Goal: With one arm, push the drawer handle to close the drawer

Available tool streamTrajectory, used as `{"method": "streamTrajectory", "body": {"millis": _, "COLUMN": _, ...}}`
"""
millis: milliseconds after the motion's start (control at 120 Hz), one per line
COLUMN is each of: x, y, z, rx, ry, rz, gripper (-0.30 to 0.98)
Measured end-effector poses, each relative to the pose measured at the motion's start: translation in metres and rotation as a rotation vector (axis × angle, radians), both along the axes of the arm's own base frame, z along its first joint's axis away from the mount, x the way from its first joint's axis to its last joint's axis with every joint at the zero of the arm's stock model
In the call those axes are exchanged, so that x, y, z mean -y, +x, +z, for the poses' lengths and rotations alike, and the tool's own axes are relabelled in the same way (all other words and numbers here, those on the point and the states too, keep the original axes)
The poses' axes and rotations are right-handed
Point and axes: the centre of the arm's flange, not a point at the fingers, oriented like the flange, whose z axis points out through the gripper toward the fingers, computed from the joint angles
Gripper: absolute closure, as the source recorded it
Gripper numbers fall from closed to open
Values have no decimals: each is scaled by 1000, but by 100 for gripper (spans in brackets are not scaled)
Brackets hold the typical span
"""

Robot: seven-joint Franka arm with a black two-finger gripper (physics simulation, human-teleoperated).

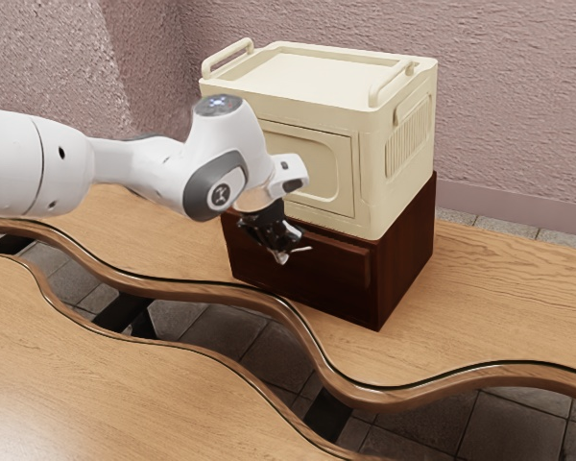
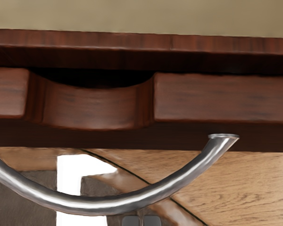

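Exterior view: the arm [image 1: 130,161] enters from the exterior view's left, and the gripper [image 1: 282,252] points down in front of a dark wooden cabinet [image 1: 405,259]. A cream storage box [image 1: 307,86] with a raised rail on each side of its top sits on the cabinet. The cabinet rests on a wooden table [image 1: 499,288] with a wavy edge. The gripper and hand hide much of the drawer front, and the handle appears as little more than a pale sliver by the tips.

Wrist view: the handle [image 2: 104,205] is plain here, a curved metal bar bowing outward from the drawer [image 2: 217,99], one end meeting the dark front face. This view also records a scooped recess in the drawer's top edge and a dark gap between drawer and cabinet frame, details the exterior view does not resolve. The drawer front stands forward of the frame.

Condition of tool: the fingertips [image 2: 131,220] are side by side with a thin slit between them, nothing clamped. They lie just beyond the bow of the handle, on the side away from the drawer front. Contact with the handle cannot be determined.
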Motion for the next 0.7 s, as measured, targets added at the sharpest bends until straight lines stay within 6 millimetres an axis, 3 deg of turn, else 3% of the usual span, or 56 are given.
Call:
{"method": "streamTrajectory", "body": {"millis": 158, "x": 3, "y": 11, "z": 2, "rx": 4, "ry": -4, "rz": -16, "gripper": 79}}
{"method": "streamTrajectory", "body": {"millis": 208, "x": 2, "y": -4, "z": -7, "rx": -31, "ry": -31, "rz": -3, "gripper": 79}}
{"method": "streamTrajectory", "body": {"millis": 275, "x": -3, "y": -44, "z": -8, "rx": -70, "ry": -73, "rz": 18, "gripper": 79}}
{"method": "streamTrajectory", "body": {"millis": 333, "x": -2, "y": -94, "z": 27, "rx": -57, "ry": -104, "rz": 6, "gripper": 79}}
{"method": "streamTrajectory", "body": {"millis": 400, "x": 21, "y": -128, "z": 119, "rx": 35, "ry": -66, "rz": -93, "gripper": 65}}
{"method": "streamTrajectory", "body": {"millis": 458, "x": 16, "y": -139, "z": 179, "rx": 85, "ry": -29, "rz": -132, "gripper": 52}}
{"method": "streamTrajectory", "body": {"millis": 533, "x": -26, "y": -137, "z": 246, "rx": 113, "ry": 5, "rz": -98, "gripper": 36}}
{"method": "streamTrajectory", "body": {"millis": 592, "x": -43, "y": -142, "z": 263, "rx": 72, "ry": 29, "rz": -97, "gripper": 28}}
{"method": "streamTrajectory", "body": {"millis": 700, "x": -59, "y": -151, "z": 257, "rx": -37, "ry": 66, "rz": -118, "gripper": 17}}
